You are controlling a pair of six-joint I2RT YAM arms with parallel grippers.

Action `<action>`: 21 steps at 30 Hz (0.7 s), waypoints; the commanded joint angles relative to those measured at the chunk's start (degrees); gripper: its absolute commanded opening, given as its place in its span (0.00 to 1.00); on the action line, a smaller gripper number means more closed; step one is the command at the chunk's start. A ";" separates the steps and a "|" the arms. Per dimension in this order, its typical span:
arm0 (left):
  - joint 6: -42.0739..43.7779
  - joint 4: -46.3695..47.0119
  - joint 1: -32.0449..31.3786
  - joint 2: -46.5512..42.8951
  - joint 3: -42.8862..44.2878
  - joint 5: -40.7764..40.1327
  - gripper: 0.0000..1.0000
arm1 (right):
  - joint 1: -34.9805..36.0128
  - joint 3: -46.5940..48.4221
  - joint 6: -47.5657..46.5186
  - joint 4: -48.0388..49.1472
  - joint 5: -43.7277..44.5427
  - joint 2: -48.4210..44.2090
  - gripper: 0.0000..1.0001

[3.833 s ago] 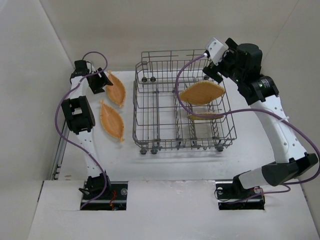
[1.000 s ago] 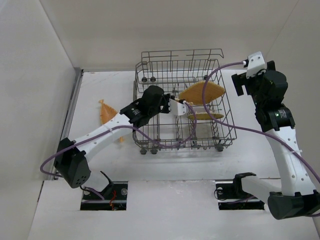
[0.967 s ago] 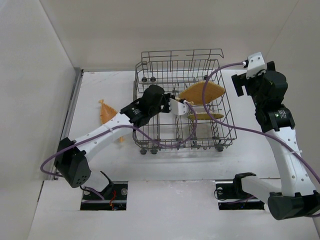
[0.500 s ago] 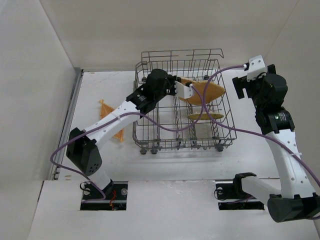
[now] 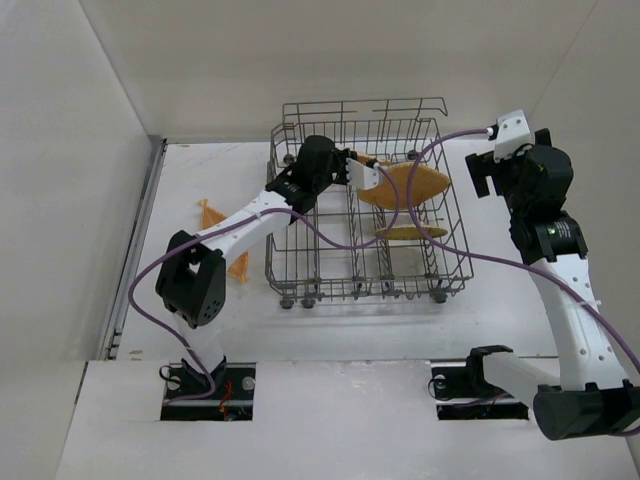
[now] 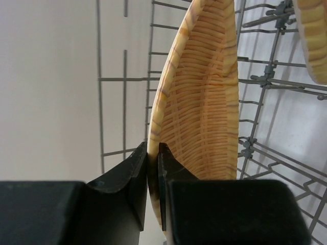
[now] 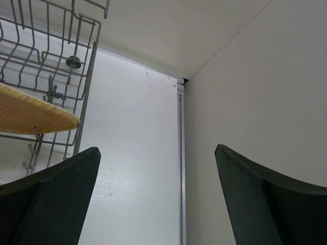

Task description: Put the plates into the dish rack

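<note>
The worktop carries the rack, and the left arm reaches in over its far middle. Two plates sit inside on the right: a leaning plate and a low plate nearer the front. A loose plate lies on the worktop left of the rack, partly hidden by the arm. The held plate stands on edge above the wires, and the left fingers are clenched on its rim. The right fingers are spread wide, grasping nothing, out beyond the rack's right wall.

The biggest risk is likely the rack itself. It seems to ride on small wheels, so a plate edge catching a wire on the way down could shove or roll it. Next, the held plate hangs near the leaning plate, and a slanted descent may knock that one over or wedge the two together. Last, the grip is only a thin pinch at the rim. Touching a tine could make the plate pivot between the fingers. If it is released before its lower edge seats, it would probably topple flat across the tines.
</note>
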 commanded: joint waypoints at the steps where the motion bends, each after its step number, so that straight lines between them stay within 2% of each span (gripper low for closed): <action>1: 1.03 5.64 0.65 0.66 2.83 2.09 0.04 | -0.54 1.42 0.79 2.51 0.24 0.98 1.00; 21: 0.94 5.12 3.02 4.70 4.16 8.24 0.04 | -0.45 2.74 1.84 1.63 1.65 3.80 1.00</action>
